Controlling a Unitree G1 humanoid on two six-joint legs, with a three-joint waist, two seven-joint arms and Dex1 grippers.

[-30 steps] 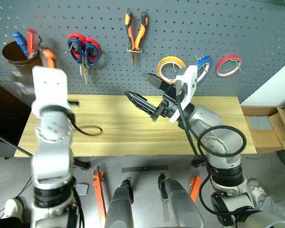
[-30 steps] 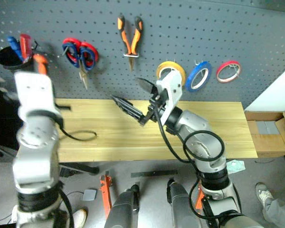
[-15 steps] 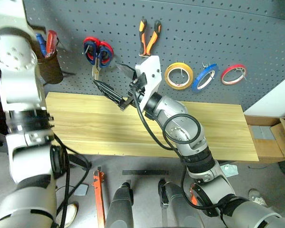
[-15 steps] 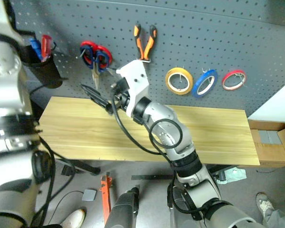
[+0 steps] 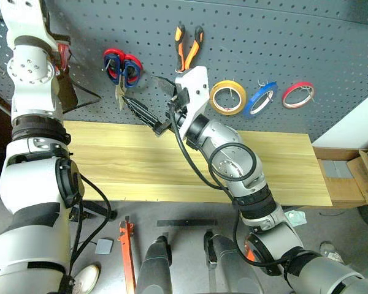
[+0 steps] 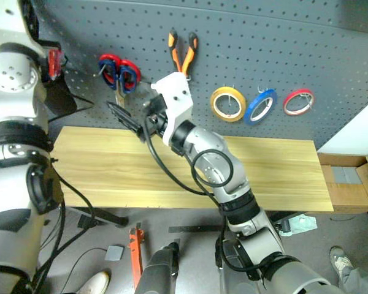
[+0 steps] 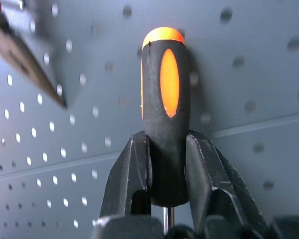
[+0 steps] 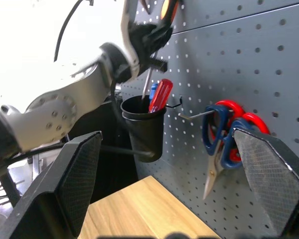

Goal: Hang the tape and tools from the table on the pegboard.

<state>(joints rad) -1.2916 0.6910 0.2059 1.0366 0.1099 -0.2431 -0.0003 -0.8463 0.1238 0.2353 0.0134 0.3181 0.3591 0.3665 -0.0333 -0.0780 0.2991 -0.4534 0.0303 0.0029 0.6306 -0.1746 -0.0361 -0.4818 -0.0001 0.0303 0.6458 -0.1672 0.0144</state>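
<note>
Left gripper (image 7: 169, 159) clamps screwdriver (image 7: 165, 109) above black cup (image 8: 142, 124), upper left; red screwdriver (image 8: 159, 95) inside. Right gripper (image 5: 148, 104) wide, empty, beside scissors (image 5: 121, 68).

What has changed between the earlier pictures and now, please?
The left end effector, shut on the orange-and-black screwdriver, rose from in front of the table up to the black cup on the pegboard. The right end effector, open, swung left toward the scissors. The pliers and the three tape rolls hang as before.
</note>
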